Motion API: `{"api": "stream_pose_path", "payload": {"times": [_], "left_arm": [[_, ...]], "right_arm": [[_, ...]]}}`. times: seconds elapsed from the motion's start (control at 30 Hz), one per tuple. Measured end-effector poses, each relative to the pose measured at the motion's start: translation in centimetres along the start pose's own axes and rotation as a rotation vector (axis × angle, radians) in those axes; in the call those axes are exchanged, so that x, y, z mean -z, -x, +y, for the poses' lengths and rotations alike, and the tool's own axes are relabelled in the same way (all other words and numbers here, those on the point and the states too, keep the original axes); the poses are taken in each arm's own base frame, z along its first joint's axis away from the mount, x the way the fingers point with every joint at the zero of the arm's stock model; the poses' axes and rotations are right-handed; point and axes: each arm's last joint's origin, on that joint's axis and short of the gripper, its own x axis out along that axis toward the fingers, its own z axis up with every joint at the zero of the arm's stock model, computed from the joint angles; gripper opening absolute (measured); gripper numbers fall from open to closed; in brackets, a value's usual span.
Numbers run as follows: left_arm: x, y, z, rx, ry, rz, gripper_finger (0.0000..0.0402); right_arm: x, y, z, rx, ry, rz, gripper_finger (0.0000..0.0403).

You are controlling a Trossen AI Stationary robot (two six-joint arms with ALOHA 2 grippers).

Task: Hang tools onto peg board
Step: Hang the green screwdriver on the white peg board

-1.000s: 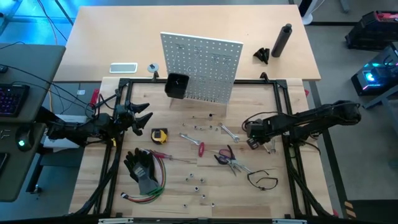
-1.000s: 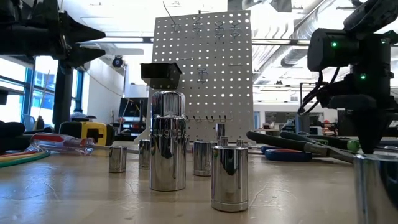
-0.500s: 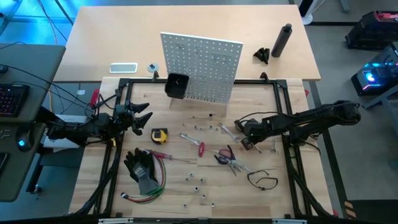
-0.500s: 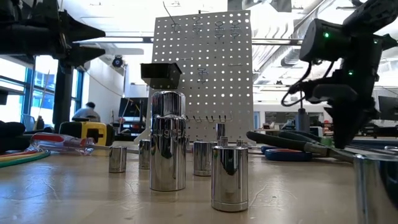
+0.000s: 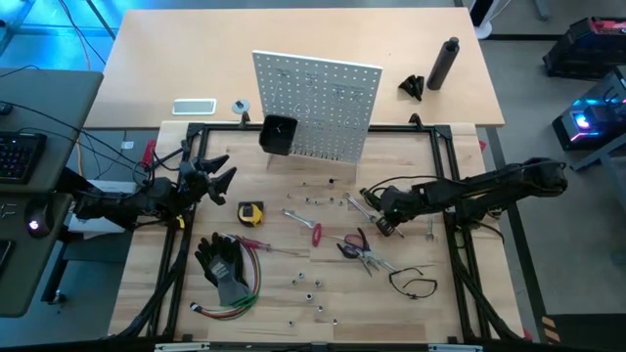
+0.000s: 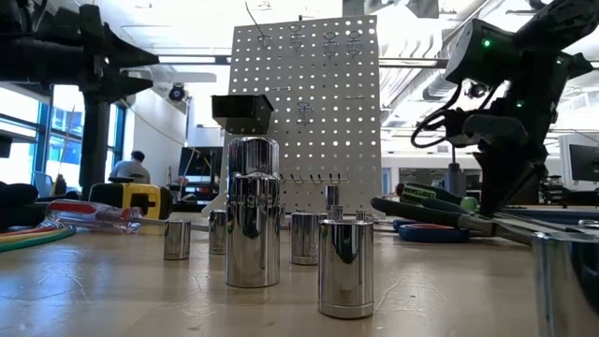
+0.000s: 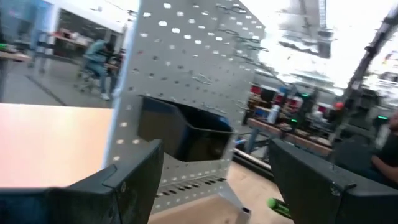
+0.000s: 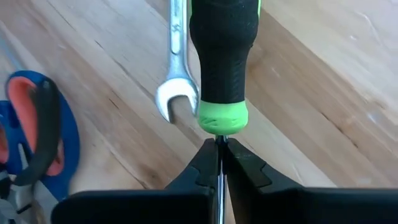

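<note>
The white peg board stands upright at the table's far side with a black bin on its front. My right gripper is right of centre, shut on a green-and-black screwdriver. A silver wrench lies flat on the wood under the handle. A yellow tape measure, a red-handled screwdriver, red-handled pliers and a black loop lie on the tabletop. My left gripper hangs open at the left, facing the peg board. My right gripper pinches the screwdriver's thin metal shaft between its two fingers, just behind the green collar of the handle. The fingers slant down from the table's right, and the shaft runs across them. The handle sticks out to one side of the fingertips, over the wrench.
Black gloves and coloured wires lie at the near left. Small shiny sockets are scattered near the front centre, large in the low view. A black frame edges the work area.
My right gripper has moved a little toward the table's left and tipped less steeply, staying shut on the screwdriver. My left gripper has swung its fingers slightly toward the far edge and stays open.
</note>
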Motion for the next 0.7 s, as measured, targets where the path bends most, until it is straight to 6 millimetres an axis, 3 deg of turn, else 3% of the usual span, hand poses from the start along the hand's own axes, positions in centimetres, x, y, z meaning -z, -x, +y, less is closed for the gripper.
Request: {"api": "stream_pose_path", "payload": {"times": [0.43, 0.7], "left_arm": [[0.19, 0.01, 0.3, -0.095, -0.042, 0.006, 0.0282], [0.82, 0.03, 0.26, -0.049, -0.062, 0.065, 0.0282]], "right_arm": [[-0.29, 0.04, 0.45, -0.039, 0.049, -0.037, 0.0007], [-0.34, 0.09, 0.91, -0.067, 0.089, -0.062, 0.0007]]}}
